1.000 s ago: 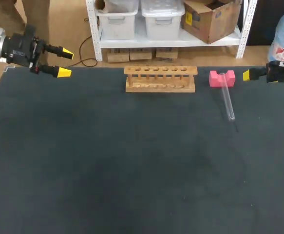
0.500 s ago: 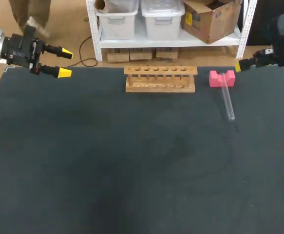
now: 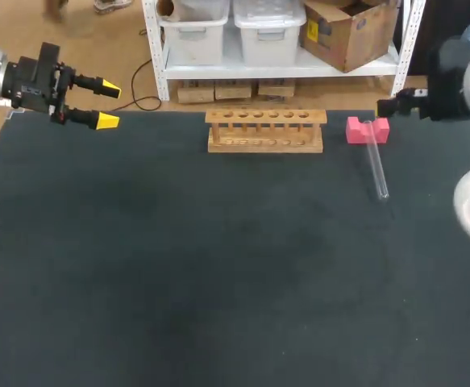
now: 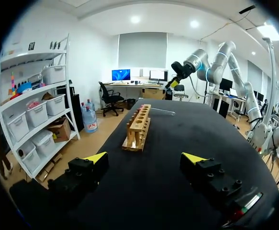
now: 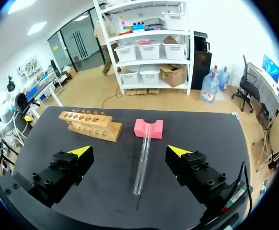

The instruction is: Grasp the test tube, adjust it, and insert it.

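Note:
A clear test tube lies on the dark table at the back right, its upper end resting in a pink block. To their left stands a wooden rack with a row of holes. My right gripper hovers just right of the pink block. In the right wrist view that gripper is open and holds nothing, with the tube below and ahead between its fingers, past it the pink block and the rack. My left gripper is open at the table's back left corner, its fingers empty.
The left wrist view looks along the table to the rack, the tube and my right arm above them. The dark tabletop carries nothing else.
My right arm has swung leftward, from the table's right edge to a spot beside the pink block. The left arm, tube and rack have not moved.

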`<control>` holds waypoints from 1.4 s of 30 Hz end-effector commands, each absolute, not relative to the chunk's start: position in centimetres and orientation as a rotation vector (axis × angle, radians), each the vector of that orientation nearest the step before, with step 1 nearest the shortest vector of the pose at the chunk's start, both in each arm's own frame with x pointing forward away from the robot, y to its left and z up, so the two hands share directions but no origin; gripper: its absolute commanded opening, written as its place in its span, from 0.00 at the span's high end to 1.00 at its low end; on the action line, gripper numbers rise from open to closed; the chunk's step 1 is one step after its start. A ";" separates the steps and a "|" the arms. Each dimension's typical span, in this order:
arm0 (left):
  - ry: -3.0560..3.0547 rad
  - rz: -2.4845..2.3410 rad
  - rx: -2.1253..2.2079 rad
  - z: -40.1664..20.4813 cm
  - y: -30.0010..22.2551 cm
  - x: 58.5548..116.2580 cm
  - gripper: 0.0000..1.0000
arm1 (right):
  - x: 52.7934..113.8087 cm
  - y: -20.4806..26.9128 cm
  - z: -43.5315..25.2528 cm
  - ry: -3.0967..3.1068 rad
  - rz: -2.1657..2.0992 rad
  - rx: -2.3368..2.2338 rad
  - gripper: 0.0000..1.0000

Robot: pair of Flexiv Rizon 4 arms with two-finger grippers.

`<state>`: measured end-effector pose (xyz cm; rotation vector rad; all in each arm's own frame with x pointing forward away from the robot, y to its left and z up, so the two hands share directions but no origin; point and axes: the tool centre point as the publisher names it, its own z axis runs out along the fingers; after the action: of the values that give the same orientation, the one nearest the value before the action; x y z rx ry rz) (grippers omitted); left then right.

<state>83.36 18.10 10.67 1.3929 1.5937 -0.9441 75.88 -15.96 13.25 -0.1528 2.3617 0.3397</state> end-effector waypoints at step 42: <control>1.594 -0.934 1.387 10.6 18.1 83.0 0.00 | 80.5 -14.1 2.3 2.271 -0.296 0.068 0.00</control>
<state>83.34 18.12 10.67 1.3923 1.5937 -0.9435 79.99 -14.18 2.63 -0.0097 2.2875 -0.1263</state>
